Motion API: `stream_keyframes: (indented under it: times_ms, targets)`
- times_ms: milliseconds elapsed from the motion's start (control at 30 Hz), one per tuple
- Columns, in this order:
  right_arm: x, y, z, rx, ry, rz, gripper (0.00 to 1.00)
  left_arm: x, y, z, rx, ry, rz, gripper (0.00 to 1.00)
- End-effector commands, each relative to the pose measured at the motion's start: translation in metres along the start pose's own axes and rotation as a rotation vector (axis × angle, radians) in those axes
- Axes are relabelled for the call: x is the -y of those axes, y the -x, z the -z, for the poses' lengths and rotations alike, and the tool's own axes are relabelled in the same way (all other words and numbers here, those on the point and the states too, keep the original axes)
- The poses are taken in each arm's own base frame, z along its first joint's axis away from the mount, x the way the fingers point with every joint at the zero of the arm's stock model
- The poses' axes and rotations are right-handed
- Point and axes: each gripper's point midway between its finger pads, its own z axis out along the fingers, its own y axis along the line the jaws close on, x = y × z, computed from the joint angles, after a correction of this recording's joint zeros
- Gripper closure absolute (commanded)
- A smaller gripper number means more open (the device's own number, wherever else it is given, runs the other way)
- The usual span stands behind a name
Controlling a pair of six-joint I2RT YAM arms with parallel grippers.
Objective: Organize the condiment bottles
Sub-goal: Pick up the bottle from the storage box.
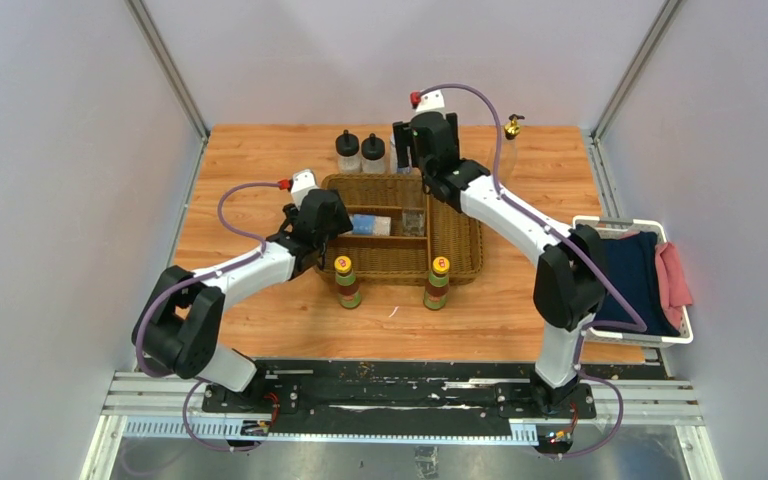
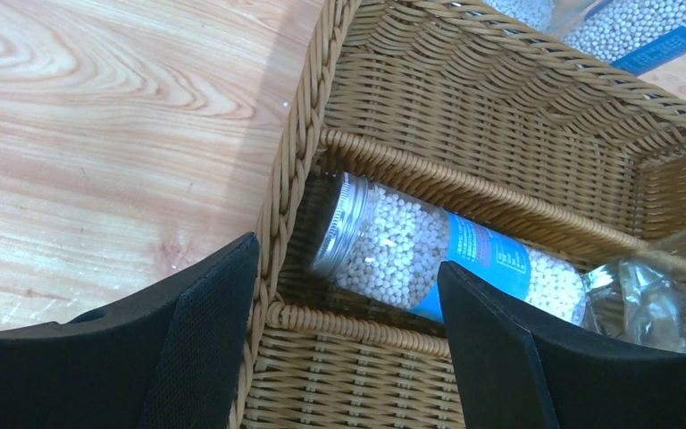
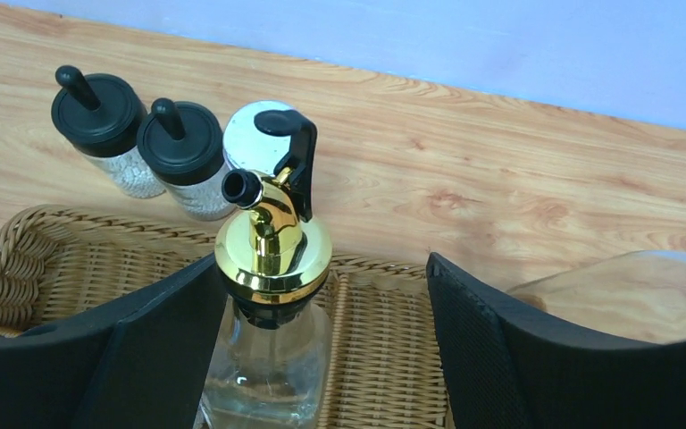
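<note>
A wicker basket (image 1: 460,240) sits mid-table. In the right wrist view a clear gold-topped bottle (image 3: 272,259) stands inside it, close to the left finger of my open right gripper (image 3: 322,299), apart from the right finger. Behind the basket stand two black-capped bottles (image 3: 98,112) (image 3: 181,143) and a grey-lidded jar (image 3: 248,134). My left gripper (image 2: 348,299) is open, straddling the basket's left wall above a lying grey-lidded jar (image 2: 393,246) of white beads. Two yellow-capped bottles (image 1: 347,280) (image 1: 437,282) stand in front of the basket. Another gold-topped bottle (image 1: 511,126) stands at the back right.
A white tray (image 1: 682,335) with dark blue and pink cloths sits at the table's right edge. The clear bottle stands in the basket beside the lying jar. A second bead-filled jar (image 2: 607,27) shows beyond the basket's far wall. Grey walls close in the table.
</note>
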Motion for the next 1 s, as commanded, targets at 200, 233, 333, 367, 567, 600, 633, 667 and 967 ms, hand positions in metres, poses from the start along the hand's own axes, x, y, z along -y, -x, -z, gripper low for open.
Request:
stream_keyframes:
  times_ms: [200, 233, 333, 367, 567, 600, 633, 667, 967]
  targets:
    - [-0.02, 0.007, -0.017, 0.004, 0.083, -0.03, 0.54, 0.002, 0.01, 0.006, 0.046, -0.005, 0.028, 0.21]
    - [-0.021, 0.009, -0.017, 0.009, 0.091, -0.03, 0.7, 0.002, 0.01, 0.006, 0.048, -0.005, 0.028, 0.21]
    - [-0.02, 0.015, -0.014, 0.019, 0.093, -0.02, 1.0, 0.002, 0.008, 0.006, 0.046, -0.006, 0.032, 0.21]
    - [-0.02, 0.018, -0.011, 0.025, 0.097, -0.016, 1.0, 0.002, 0.008, 0.007, 0.045, -0.007, 0.032, 0.21]
    - [-0.021, 0.036, 0.014, 0.076, 0.126, 0.003, 1.0, 0.005, 0.008, 0.008, 0.045, -0.016, 0.035, 0.21]
    - [-0.021, 0.039, 0.019, 0.083, 0.126, 0.014, 1.0, 0.006, 0.008, 0.008, 0.046, -0.018, 0.034, 0.21]
    - [-0.021, 0.048, 0.023, 0.115, 0.128, 0.011, 1.0, 0.007, 0.009, 0.009, 0.048, -0.021, 0.034, 0.21]
    - [-0.023, 0.053, 0.028, 0.132, 0.137, 0.015, 1.0, 0.008, 0.008, 0.009, 0.047, -0.022, 0.033, 0.21]
    - [-0.021, 0.086, 0.055, 0.269, 0.174, 0.009, 1.0, 0.009, 0.007, 0.009, 0.045, -0.023, 0.025, 0.21]
